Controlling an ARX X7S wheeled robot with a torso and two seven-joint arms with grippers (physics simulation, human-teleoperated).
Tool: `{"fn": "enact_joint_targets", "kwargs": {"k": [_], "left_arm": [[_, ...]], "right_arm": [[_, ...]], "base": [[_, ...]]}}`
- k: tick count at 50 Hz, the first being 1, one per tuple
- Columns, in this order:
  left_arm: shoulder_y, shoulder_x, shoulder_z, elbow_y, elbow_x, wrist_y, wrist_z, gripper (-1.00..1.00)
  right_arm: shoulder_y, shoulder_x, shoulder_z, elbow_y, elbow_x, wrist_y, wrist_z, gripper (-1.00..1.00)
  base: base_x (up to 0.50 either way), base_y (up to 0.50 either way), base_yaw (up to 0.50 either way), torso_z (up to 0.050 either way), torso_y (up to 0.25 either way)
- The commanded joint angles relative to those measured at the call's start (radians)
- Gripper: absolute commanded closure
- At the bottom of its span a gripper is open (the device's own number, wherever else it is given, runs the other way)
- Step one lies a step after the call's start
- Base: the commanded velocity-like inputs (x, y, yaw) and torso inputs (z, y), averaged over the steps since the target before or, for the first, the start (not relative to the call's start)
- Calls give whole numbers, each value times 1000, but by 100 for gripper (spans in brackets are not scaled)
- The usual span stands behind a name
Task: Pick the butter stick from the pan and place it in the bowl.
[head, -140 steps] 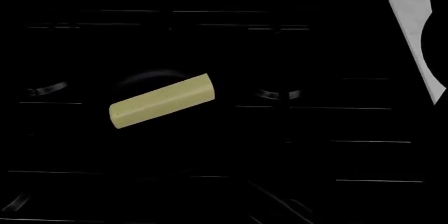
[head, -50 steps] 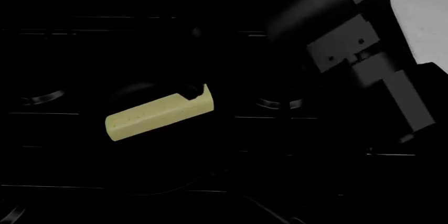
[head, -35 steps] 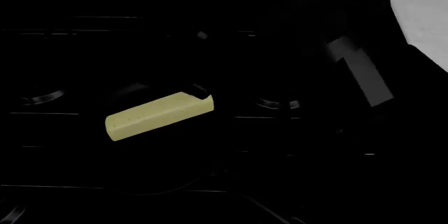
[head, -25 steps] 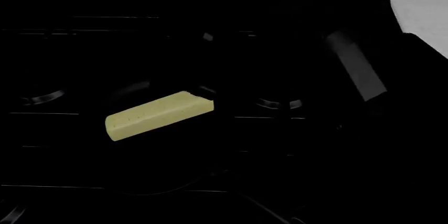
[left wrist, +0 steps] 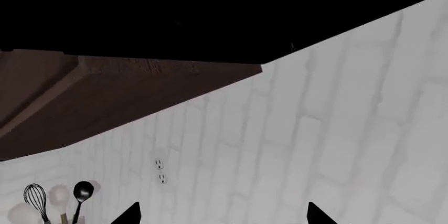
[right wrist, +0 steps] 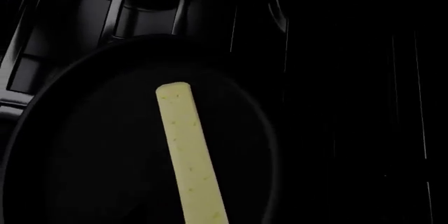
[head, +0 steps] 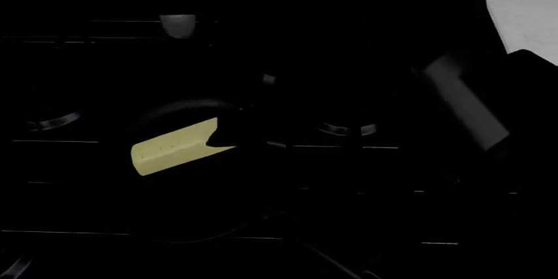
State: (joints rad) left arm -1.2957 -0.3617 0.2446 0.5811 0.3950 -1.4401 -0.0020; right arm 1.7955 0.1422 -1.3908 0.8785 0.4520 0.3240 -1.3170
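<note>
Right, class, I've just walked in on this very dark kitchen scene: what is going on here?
The robot's right arm reaches over a black stove towards the butter stick, which lies in the pan. A dark shape, probably the right gripper, covers the stick's right end in the head view; whether it grips cannot be told. The stick is not yet lifted. The left wrist camera faces a white tiled wall, away from the work. The bowl is not clearly in view.

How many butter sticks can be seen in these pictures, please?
1. The butter stick lies inside the pan on the stove. The right claw, a dark shape, covers its right end in the head view. Darkness may hide others.
</note>
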Motion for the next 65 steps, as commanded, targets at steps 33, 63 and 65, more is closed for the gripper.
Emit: {"fn": "enact_joint_targets", "kwargs": {"k": [33,63,65], "left_arm": [[83,18,-78,-41,20,97,-3,-100],[149,21,-138,-27,21,122,-14,-100],[153,22,-141,-27,21,125,-15,-100]], "right_arm": [[-47,-142,-68,202,-32,-118,-21,-100],[-90,-142,-147,194,-25,-111,5,-100],[-95,-142,-150,191,-35,-105,4,-100]], "base": [[0,0,0,0,0],[0,0,0,0,-1],[0,1,3,0,0]]}}
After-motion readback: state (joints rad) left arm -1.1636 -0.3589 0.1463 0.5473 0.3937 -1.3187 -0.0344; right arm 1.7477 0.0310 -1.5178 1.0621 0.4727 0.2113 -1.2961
